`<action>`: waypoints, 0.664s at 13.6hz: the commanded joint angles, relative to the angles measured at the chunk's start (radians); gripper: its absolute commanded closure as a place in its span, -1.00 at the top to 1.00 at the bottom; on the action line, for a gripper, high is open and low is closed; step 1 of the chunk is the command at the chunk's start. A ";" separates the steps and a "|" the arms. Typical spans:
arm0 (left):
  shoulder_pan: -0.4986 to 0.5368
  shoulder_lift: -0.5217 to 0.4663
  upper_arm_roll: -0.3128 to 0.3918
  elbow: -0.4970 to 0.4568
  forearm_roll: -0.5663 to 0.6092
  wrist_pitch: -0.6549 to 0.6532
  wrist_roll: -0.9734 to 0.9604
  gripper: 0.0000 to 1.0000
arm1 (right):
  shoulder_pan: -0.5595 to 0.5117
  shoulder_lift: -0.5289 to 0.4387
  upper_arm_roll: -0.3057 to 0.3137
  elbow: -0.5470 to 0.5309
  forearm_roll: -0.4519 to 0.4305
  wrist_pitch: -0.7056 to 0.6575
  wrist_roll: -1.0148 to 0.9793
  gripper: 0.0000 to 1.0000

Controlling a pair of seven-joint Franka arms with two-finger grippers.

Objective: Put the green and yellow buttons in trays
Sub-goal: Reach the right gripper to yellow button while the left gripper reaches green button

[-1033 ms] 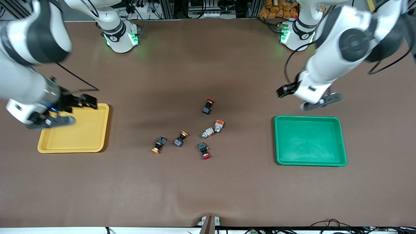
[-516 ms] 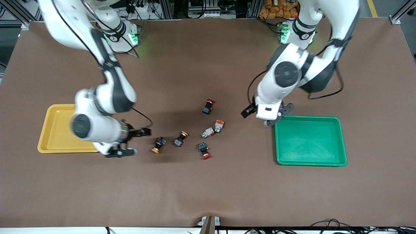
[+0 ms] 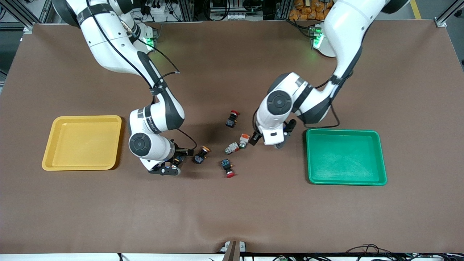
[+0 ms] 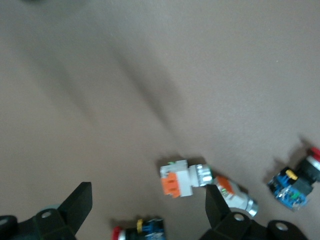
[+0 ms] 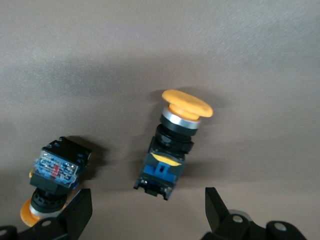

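Observation:
Two yellow-capped buttons lie mid-table. One (image 3: 201, 153) shows fully; the other (image 3: 178, 159) is mostly hidden under my right gripper (image 3: 175, 162). In the right wrist view that gripper (image 5: 147, 220) is open and empty, with one button (image 5: 172, 145) just off the gap and the other (image 5: 52, 180) by one finger. Two white-grey buttons, one with an orange block (image 3: 244, 139) and one green-tipped (image 3: 232, 148), lie beside my left gripper (image 3: 267, 142). In the left wrist view that gripper (image 4: 147, 215) is open and empty above them (image 4: 182, 180) (image 4: 235, 196). The yellow tray (image 3: 81, 143) and green tray (image 3: 346, 157) hold nothing.
Two black switches with red caps lie in the cluster: one (image 3: 232, 118) farther from the front camera, one (image 3: 227, 168) nearer. They also show in the left wrist view (image 4: 295, 182) (image 4: 140, 231). Brown mat covers the table between the trays.
Both arms have swung in from beside their trays to the cluster at mid-table. The right gripper is now over a yellow-capped button, the left beside the white-grey buttons. No button has moved.

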 commanded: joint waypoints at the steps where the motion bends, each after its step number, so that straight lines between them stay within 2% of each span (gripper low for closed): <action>1: -0.027 0.060 0.007 0.047 0.060 0.031 -0.120 1.00 | 0.011 0.041 -0.011 0.020 0.017 0.058 0.023 1.00; 2: -0.034 0.074 0.007 0.047 0.062 0.070 -0.154 1.00 | 0.003 0.049 -0.011 0.021 0.017 0.061 0.014 0.33; 3: -0.040 0.088 0.008 0.047 0.063 0.101 -0.176 1.00 | 0.005 0.049 -0.011 0.021 0.017 0.059 0.012 -0.72; 4: -0.049 0.096 0.019 0.047 0.063 0.115 -0.179 1.00 | 0.005 0.049 -0.010 0.021 0.013 0.059 0.012 -1.00; 7: -0.095 0.122 0.062 0.047 0.063 0.167 -0.214 1.00 | 0.002 0.043 -0.011 0.021 0.013 0.049 -0.023 -1.00; 9: -0.101 0.148 0.067 0.045 0.065 0.212 -0.236 1.00 | -0.011 0.030 -0.014 0.021 0.008 0.039 -0.069 -1.00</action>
